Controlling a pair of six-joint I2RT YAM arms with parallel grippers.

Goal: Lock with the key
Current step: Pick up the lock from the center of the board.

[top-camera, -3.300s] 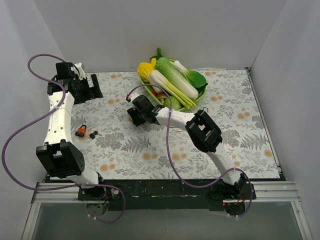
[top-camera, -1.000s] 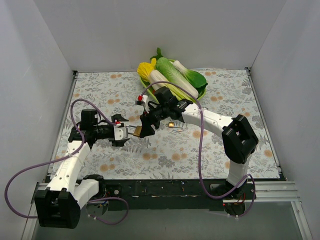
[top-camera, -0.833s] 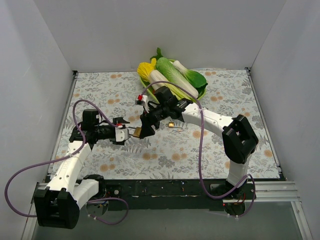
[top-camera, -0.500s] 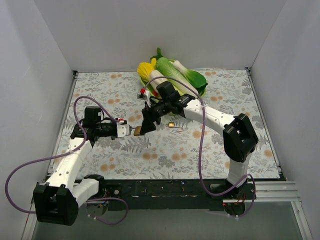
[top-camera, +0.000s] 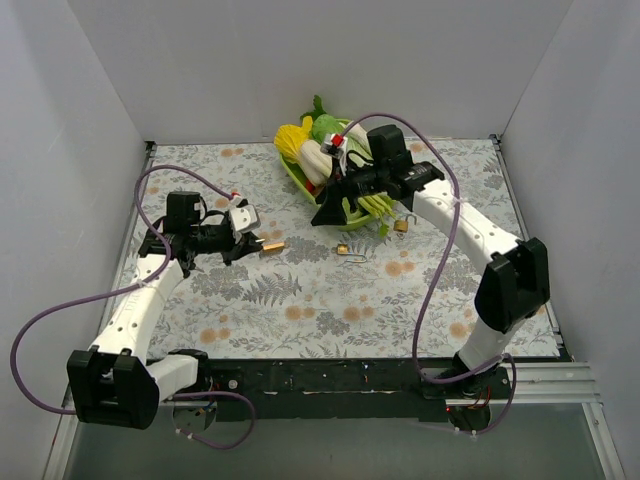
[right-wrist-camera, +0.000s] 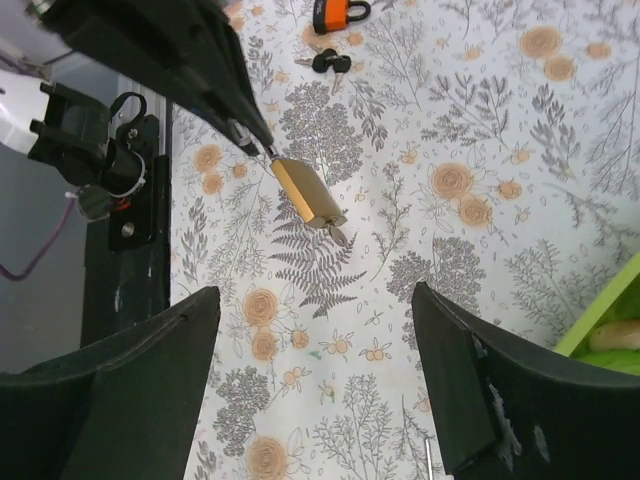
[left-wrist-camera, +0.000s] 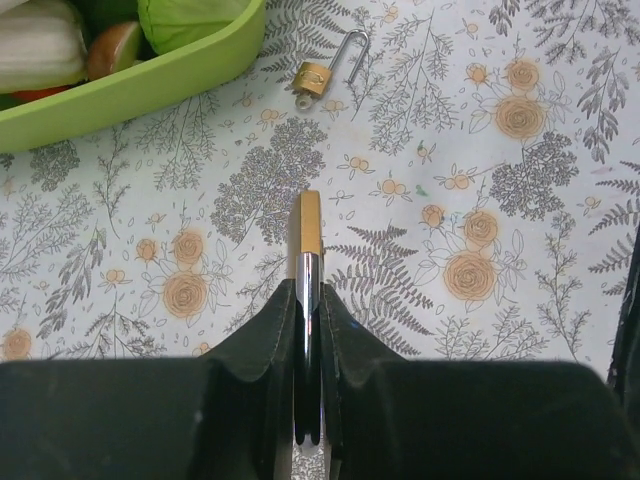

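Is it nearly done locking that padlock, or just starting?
Part-way, it seems. Done: a key apparently sits in the base of the brass padlock. In hand: the left gripper is shut on that padlock; the right gripper is open and empty. Left: confirming it is locked, which the pictures cannot show.

Right gripper has left the brass rectangular padlock it was pressed against a second ago. It has swung up and back to the rim of the lime-green plastic vegetable tray, jaws now spread wide with nothing between them. Left gripper, open a second ago, has clamped on the steel shackle and carries the padlock alone, a little further back than before. About 3 s ago this arm was off at the far-left back corner.
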